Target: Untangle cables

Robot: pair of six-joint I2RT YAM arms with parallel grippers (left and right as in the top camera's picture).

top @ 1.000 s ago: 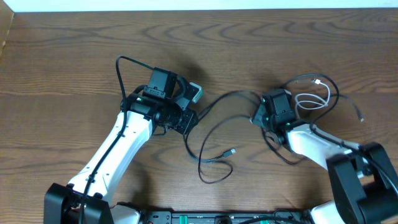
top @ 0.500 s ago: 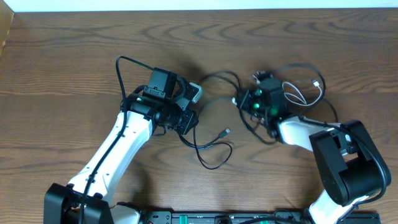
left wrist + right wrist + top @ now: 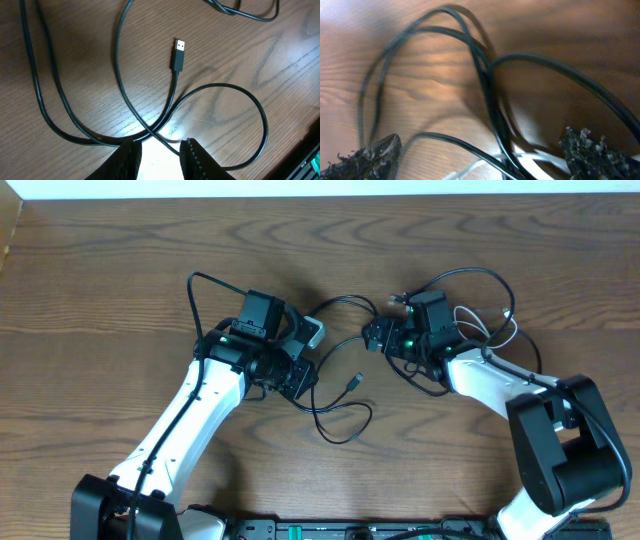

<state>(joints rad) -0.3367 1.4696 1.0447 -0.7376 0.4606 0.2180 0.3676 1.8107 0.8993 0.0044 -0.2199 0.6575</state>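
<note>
Black cables [image 3: 177,62], two at least, one white cable [image 3: 508,315]; right jaws spread, left jaws unclear.

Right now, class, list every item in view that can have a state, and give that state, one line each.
left gripper, partly open, black cables crossing at its tips
right gripper, wide open, holding nothing
black cables, loose, looped, crossing each other
USB plug, unplugged, lying flat
white cable, coiled among the black ones by the right gripper
</note>
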